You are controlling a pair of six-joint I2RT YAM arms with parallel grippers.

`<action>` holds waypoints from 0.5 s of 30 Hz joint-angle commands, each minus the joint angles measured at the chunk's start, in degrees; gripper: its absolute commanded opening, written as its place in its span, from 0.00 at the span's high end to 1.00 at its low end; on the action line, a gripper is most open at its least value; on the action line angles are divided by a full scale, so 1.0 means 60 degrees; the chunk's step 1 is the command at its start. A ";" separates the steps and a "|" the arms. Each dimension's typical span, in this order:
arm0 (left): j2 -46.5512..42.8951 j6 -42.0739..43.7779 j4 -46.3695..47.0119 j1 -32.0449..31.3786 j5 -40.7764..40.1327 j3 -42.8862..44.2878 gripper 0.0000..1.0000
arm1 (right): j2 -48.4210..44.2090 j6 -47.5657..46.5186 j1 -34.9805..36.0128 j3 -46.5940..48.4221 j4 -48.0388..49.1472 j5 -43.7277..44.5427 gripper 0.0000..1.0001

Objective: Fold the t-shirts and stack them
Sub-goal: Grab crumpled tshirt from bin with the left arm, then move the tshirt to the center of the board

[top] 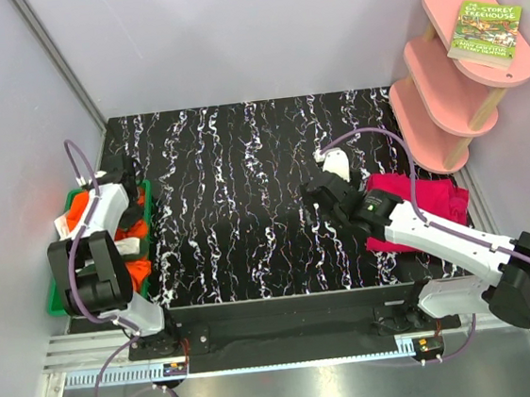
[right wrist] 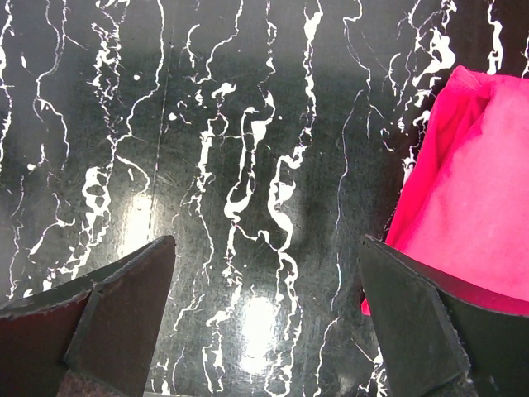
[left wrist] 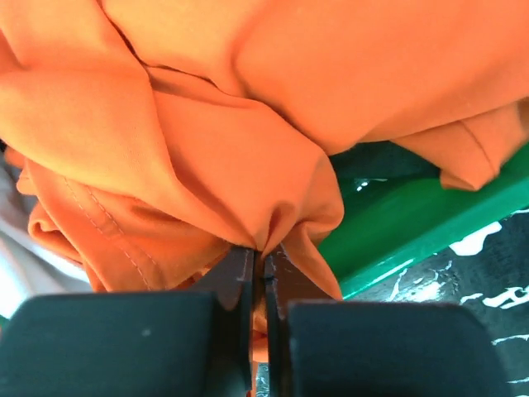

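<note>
Crumpled orange t-shirt pinched in left pincer, right pincer wide beside magenta t-shirt

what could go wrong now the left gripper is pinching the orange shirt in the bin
The left gripper holds only a small pinch of the orange shirt, so the cloth may slip out when lifted. The shirt is bunched beside white cloth in the green bin; lifting might drag more along or snag the rim.
</note>
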 commanded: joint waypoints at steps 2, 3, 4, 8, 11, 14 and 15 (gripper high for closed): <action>-0.1121 0.0008 0.0259 -0.0549 0.0032 0.0237 1.00 | 0.0133 0.0212 -0.0002 0.0088 0.0008 0.0114 0.01; -0.1689 0.0095 0.0215 -0.0870 -0.0114 0.0426 1.00 | 0.0250 0.0212 -0.0002 0.0147 0.0023 0.0085 0.01; -0.1985 0.0183 0.0127 -0.1787 -0.0290 0.0616 1.00 | 0.0309 0.0226 -0.0017 0.0191 0.0037 0.0085 0.01; -0.2983 0.0243 -0.0298 -0.4764 -0.1109 0.2036 1.00 | 0.0587 0.0226 -0.0002 0.0469 0.0081 0.0303 0.01; -0.2985 0.0374 -0.0357 -0.6612 -0.0821 0.3193 1.00 | 0.0734 0.0153 -0.0002 0.0805 0.0067 0.0596 0.00; -0.2225 0.1207 -0.0372 -0.8223 -0.0629 0.4423 1.00 | 0.0661 0.0051 -0.0002 0.1332 0.0023 0.0846 0.00; -0.1744 0.1427 -0.0546 -0.8619 -0.0730 0.5021 1.00 | 0.0632 0.0021 -0.0002 0.1435 0.0008 0.0890 0.00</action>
